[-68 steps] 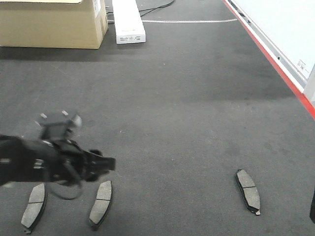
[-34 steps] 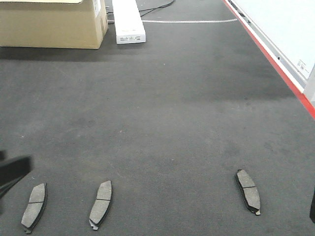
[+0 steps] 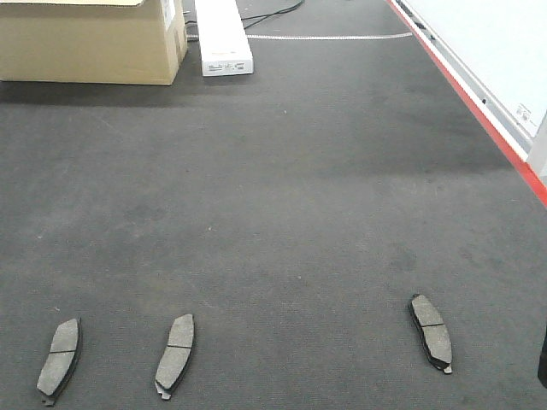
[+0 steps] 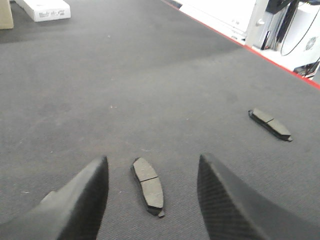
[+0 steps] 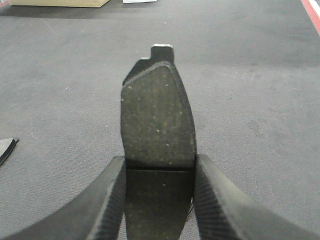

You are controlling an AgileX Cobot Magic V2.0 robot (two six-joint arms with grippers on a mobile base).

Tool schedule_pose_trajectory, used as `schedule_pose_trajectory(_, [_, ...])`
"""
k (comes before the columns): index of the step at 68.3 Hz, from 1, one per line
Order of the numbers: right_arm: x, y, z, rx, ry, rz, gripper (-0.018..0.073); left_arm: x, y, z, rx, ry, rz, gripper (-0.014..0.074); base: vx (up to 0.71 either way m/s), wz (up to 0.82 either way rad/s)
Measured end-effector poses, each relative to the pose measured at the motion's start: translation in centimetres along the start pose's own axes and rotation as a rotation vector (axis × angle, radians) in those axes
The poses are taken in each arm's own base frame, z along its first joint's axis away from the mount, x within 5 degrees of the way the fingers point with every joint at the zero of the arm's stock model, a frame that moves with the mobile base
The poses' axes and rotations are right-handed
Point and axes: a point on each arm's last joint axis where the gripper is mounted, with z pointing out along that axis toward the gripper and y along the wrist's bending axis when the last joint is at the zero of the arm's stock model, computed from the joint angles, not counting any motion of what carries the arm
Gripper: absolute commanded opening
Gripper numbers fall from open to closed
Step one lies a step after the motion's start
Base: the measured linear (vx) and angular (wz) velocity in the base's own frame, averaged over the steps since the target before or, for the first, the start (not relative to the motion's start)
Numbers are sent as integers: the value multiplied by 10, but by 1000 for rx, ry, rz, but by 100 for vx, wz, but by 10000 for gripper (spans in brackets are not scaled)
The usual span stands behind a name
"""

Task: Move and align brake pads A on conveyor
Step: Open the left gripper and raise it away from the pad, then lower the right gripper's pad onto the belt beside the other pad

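Observation:
Three brake pads lie face up on the dark conveyor (image 3: 299,213) along its near edge: one at the left (image 3: 58,359), one beside it (image 3: 175,354), one at the right (image 3: 431,333). Neither gripper shows in the front view. In the left wrist view my left gripper (image 4: 152,159) hangs open above the belt, and a pad (image 4: 148,186) lies on the belt between its fingers, untouched. A further pad (image 4: 270,124) lies off to the right. My right gripper (image 5: 159,160) is shut on a fourth brake pad (image 5: 157,115), held above the belt with its end pointing away from me.
A cardboard box (image 3: 85,43) and a long white box (image 3: 224,38) stand at the far end of the belt. A red stripe (image 3: 479,111) and a white panel (image 3: 487,34) run along the right edge. Another pad's tip (image 5: 6,147) shows at the right wrist view's left edge.
My left arm, which hung over the two left pads a second ago, has pulled back out of the front view to the lower left. The three pads on the belt have not moved.

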Motion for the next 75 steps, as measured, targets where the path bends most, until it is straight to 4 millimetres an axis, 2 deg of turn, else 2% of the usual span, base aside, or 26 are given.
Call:
schedule_pose_trajectory(22, [0, 0, 0, 0, 0, 0, -4, 7, 0, 0, -5, 74, 2, 398, 0, 0])
schedule_pose_trajectory(51, [-3, 4, 5, -43, 1, 57, 9, 7, 0, 0, -4, 80, 2, 398, 0, 0])
schedule_pose_trajectory(61, [-13, 7, 24, -46, 124, 78, 42, 7, 0, 0, -4, 81, 2, 398, 0, 0])
schedule_pose_trajectory(75, [-30, 16, 70, -74, 353, 163, 68, 7, 0, 0, -4, 81, 2, 398, 0, 0])
